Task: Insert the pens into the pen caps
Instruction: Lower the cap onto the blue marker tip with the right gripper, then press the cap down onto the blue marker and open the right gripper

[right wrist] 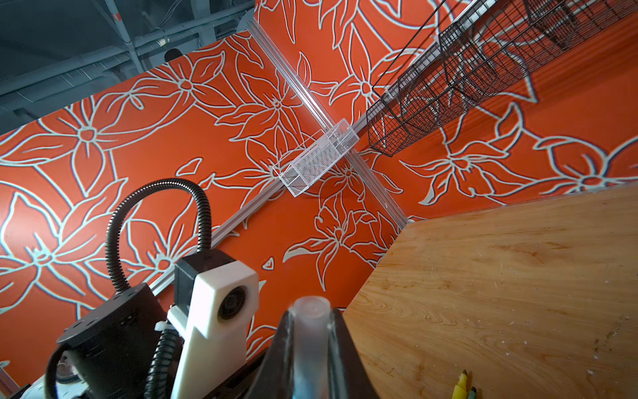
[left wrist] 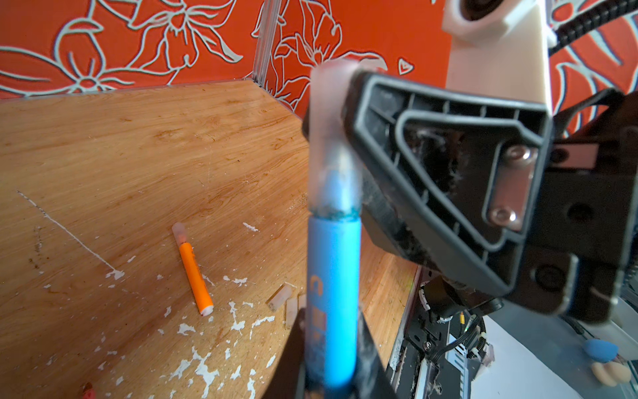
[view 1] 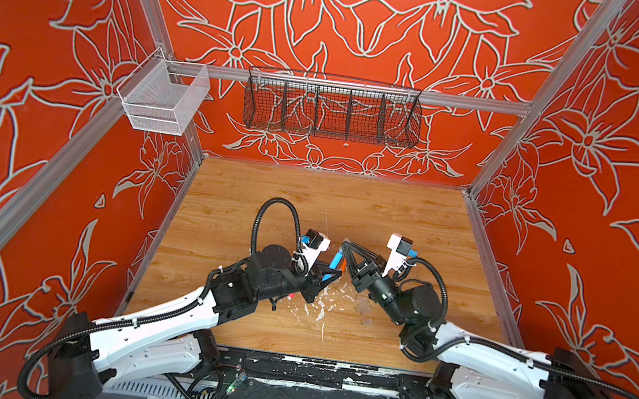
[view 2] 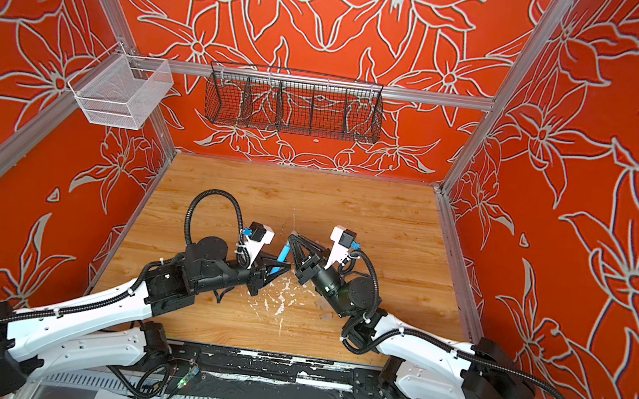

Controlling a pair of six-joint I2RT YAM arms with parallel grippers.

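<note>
**Bright, even light; near things blurred**

Soft light fills both top views; shadows on the desk (view 1: 350, 204) are faint. In the left wrist view the blue pen (left wrist: 333, 276) and its cap (left wrist: 326, 138) are out of focus.

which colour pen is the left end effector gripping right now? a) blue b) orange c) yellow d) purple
a: the left end effector is shut on the blue pen, while the orange pen lies loose on the table.
</note>
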